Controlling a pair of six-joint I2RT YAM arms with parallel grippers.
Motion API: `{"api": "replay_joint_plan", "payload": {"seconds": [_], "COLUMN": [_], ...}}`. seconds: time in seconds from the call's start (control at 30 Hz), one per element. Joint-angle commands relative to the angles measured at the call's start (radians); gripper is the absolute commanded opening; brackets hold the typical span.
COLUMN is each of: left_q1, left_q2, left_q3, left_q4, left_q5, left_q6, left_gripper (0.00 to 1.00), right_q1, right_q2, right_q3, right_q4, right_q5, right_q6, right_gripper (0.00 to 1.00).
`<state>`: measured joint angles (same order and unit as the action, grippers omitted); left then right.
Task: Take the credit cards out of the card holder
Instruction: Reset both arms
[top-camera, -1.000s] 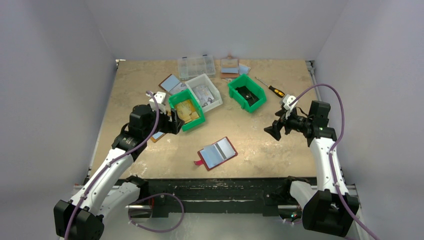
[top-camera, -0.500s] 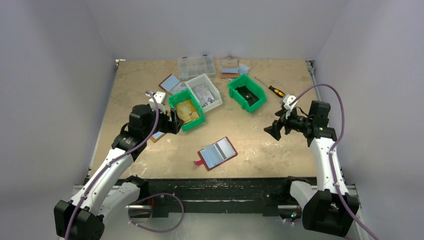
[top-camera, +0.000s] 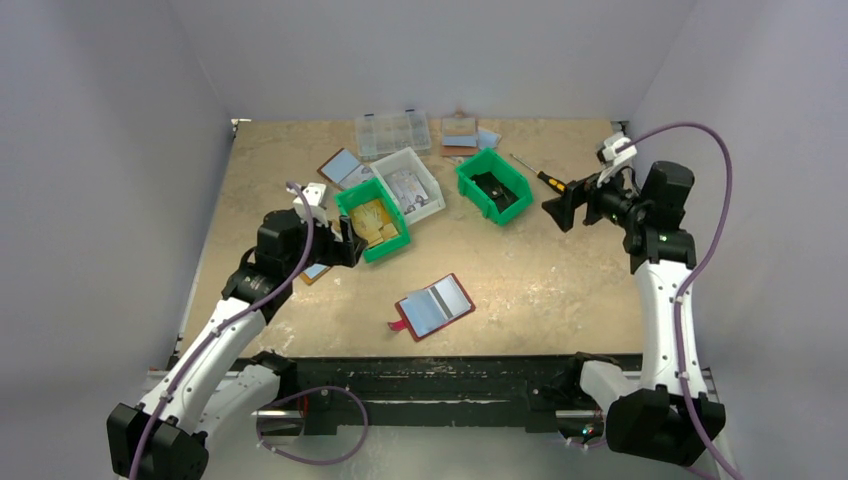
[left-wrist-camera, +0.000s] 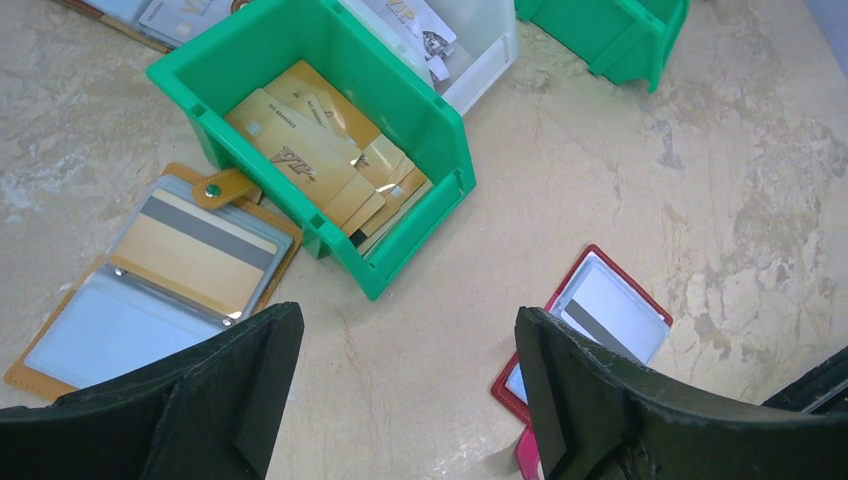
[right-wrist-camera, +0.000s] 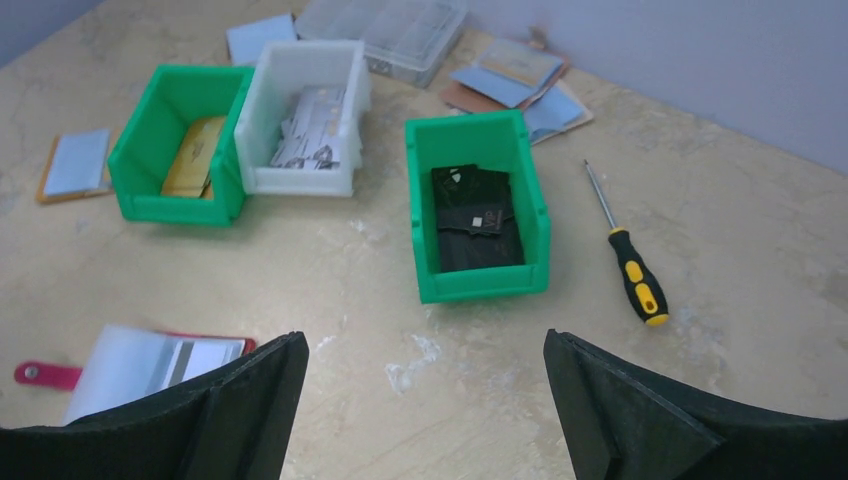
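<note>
The card holder (top-camera: 435, 305) lies open on the table near the front middle, red rim and red tab, pale panels up. It also shows in the left wrist view (left-wrist-camera: 600, 320) and in the right wrist view (right-wrist-camera: 150, 362). A pale grey card with a dark band (left-wrist-camera: 610, 315) sits in one panel. My left gripper (top-camera: 345, 243) is open and empty, left of the holder beside a green bin. My right gripper (top-camera: 560, 208) is open and empty, raised at the far right, well away from the holder.
A green bin of gold cards (top-camera: 372, 218), a white bin of cards (top-camera: 410, 183) and a green bin of black items (top-camera: 492, 186) stand mid-table. A tan bifold (left-wrist-camera: 150, 280) lies by the left gripper. A screwdriver (top-camera: 540, 176), a clear box (top-camera: 392, 131) and other bifolds (top-camera: 462, 133) lie at the back.
My right arm has lifted and swung back to the right, from near mid-right of the table to beside the screwdriver. The left arm and card holder have barely moved.
</note>
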<state>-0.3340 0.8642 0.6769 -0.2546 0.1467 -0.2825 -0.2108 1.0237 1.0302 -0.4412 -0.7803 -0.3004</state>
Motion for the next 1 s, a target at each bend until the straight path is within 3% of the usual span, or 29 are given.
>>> {"api": "replay_joint_plan", "payload": {"seconds": [0.0, 0.3, 0.53, 0.97], "left_q1": [0.010, 0.010, 0.010, 0.010], "left_q2": [-0.047, -0.069, -0.131, -0.190], "left_q3": [0.054, 0.167, 0.179, 0.208], "left_q4": [-0.028, -0.161, -0.193, -0.280], "left_q5": [-0.043, -0.006, 0.020, 0.021], "left_q6": [-0.086, -0.247, -0.325, -0.307], "left_gripper": [0.86, 0.90, 0.96, 0.97], "right_q1": [-0.006, -0.006, -0.005, -0.006], "right_q2": [0.007, -0.080, -0.121, -0.118], "right_q3": [0.091, 0.087, 0.071, 0.064], "right_q4": [0.015, 0.100, 0.134, 0.167], "right_q5": [0.089, 0.162, 0.173, 0.142], "right_q6": [0.188, 0.427, 0.479, 0.515], "right_gripper": [0.99, 0.99, 0.99, 0.99]}}
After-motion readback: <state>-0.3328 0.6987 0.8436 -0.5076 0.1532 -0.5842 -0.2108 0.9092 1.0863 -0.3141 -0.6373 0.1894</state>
